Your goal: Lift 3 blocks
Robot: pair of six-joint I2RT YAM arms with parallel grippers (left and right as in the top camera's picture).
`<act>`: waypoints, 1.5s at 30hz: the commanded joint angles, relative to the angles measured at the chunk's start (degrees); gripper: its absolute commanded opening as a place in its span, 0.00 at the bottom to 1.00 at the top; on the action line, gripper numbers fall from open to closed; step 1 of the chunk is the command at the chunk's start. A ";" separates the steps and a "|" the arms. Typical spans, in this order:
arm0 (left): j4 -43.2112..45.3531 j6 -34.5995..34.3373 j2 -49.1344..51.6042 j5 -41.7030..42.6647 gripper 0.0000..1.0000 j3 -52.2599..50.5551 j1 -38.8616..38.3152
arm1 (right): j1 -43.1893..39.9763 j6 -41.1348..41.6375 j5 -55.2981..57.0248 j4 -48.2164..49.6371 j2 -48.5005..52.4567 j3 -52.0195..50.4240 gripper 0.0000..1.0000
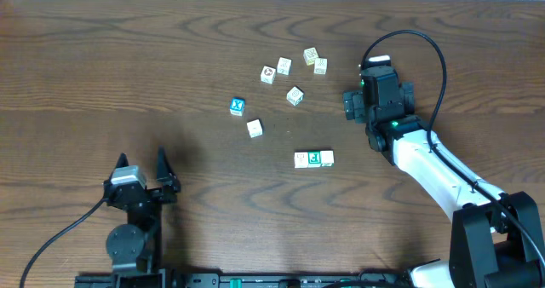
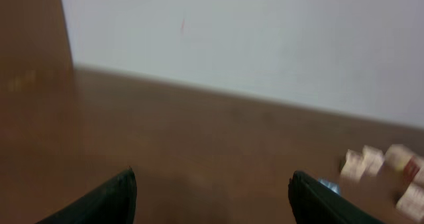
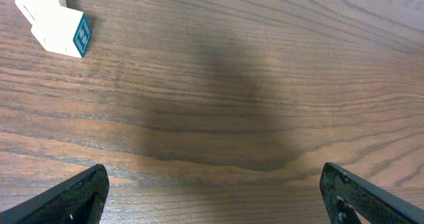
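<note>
Holding both pincers wide apart, nothing between the fingers of either. Left pincer (image 1: pixel 141 162) is raised high at the near-left of the table (image 1: pixel 102 58). Right pincer (image 3: pixel 212 181) hangs over bare wood on the right side, its fingers out at the two lower corners of the wrist view.

Task blocks: row of three (image 1: pixel 313 158) lying on the wood, touching side by side, right of centre and well apart from both pincers. Green-faced block (image 1: pixel 314 158) is in the middle, with one cream block (image 1: pixel 301 159) toward my left arm and the other cream block (image 1: pixel 327 158) toward my right. Their marks are too small to read from overhead.

Other cubes: blue-faced cube (image 1: pixel 238 106) with a cream cube (image 1: pixel 255 128) near it, and five more cream cubes (image 1: pixel 283 66) scattered farther back.

Surface: dark brown wood grain. A white wall (image 2: pixel 265 38) runs behind the far edge. A black cable (image 1: pixel 438 58) loops from my right wrist.

Hard to make out: the left wrist view is blurred, with the cubes only pale smudges at its right edge. In the right wrist view a teal-faced cube (image 3: pixel 66 32) shows at the upper left, touching another cream cube cut off by the frame. I cannot tell which of the table's cubes these are.
</note>
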 commanded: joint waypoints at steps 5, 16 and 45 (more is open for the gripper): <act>-5.90 -2.49 -0.50 -1.95 0.74 -0.96 0.33 | -0.26 -0.52 0.50 -0.09 0.26 0.68 0.99; -5.77 -2.71 -0.50 -1.55 0.74 -0.94 0.33 | -0.26 -0.52 0.50 -0.07 0.26 0.68 0.99; -5.73 -2.71 -0.26 -1.55 0.74 -0.94 0.33 | 0.61 -0.52 0.50 -3.30 -6.82 0.48 0.99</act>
